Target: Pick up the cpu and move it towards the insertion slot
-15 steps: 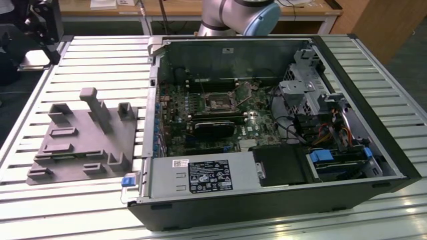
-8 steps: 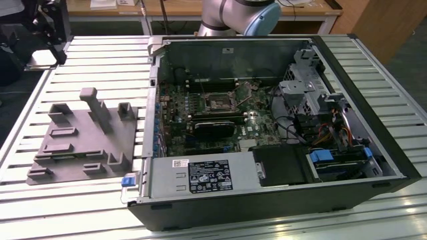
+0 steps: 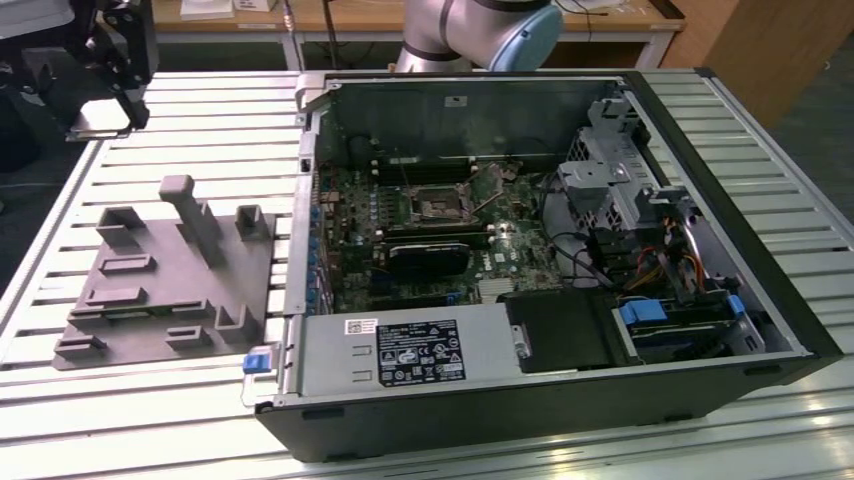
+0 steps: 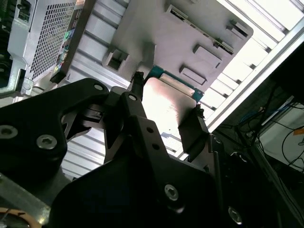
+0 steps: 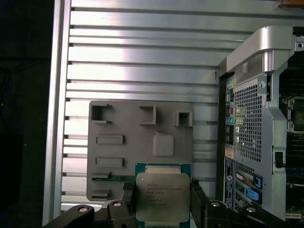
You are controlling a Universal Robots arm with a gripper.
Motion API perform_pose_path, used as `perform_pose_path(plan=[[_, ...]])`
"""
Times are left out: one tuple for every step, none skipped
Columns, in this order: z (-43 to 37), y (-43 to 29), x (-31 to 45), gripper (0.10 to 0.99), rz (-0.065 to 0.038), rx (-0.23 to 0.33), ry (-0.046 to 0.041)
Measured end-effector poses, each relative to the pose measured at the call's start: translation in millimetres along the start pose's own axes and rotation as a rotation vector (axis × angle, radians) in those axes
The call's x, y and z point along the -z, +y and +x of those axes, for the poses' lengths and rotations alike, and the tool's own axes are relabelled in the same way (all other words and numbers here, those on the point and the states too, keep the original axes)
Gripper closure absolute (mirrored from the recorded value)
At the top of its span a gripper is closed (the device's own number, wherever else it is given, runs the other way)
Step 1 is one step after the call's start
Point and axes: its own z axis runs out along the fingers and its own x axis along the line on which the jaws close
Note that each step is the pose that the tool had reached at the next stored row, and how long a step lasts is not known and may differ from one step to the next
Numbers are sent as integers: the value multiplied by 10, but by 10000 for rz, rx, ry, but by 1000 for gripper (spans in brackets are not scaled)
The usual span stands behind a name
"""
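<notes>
The cpu (image 5: 162,194), a flat square chip with a shiny metal top and green edge, sits gripped between my two black fingers (image 5: 127,194). My gripper (image 5: 162,202) is shut on it, also in the second wrist view, where the gripper (image 4: 166,108) holds the bright cpu (image 4: 164,97). In the exterior view the gripper (image 3: 104,112) hangs high at the far left, above the table, carrying the cpu (image 3: 94,128). The insertion slot (image 3: 438,207), a silvery-framed socket, lies on the motherboard inside the open case, well to the exterior view's right of the gripper.
A grey fixture plate (image 3: 160,290) with raised blocks lies on the slatted table (image 3: 174,420), below the gripper. The open computer case (image 3: 747,290) takes up the middle and right, with a black card (image 3: 427,258) near the slot. The arm's base (image 3: 467,35) stands behind the case.
</notes>
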Motion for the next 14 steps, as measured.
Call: perform_pose_path(plan=[[-16, 0, 0, 541, 0, 0, 0], [-31, -1, 0, 541, 0, 0, 0], [-47, -1, 0, 541, 0, 0, 0], [-61, -1, 0, 541, 0, -1, 0], [-77, -1, 0, 541, 0, -1, -1], [-92, -2, 0, 541, 0, -1, 0], [-106, -2, 0, 541, 1, -1, 0], [-120, -2, 0, 541, 0, 0, 0], [-134, -2, 0, 541, 0, 0, 0], [-148, -3, 0, 541, 0, 0, 0], [-161, -3, 0, 541, 0, -1, 0], [-175, -3, 0, 541, 0, -1, 0], [-190, -3, 0, 541, 0, -1, 0], [-204, -4, 0, 541, 0, 0, 0]])
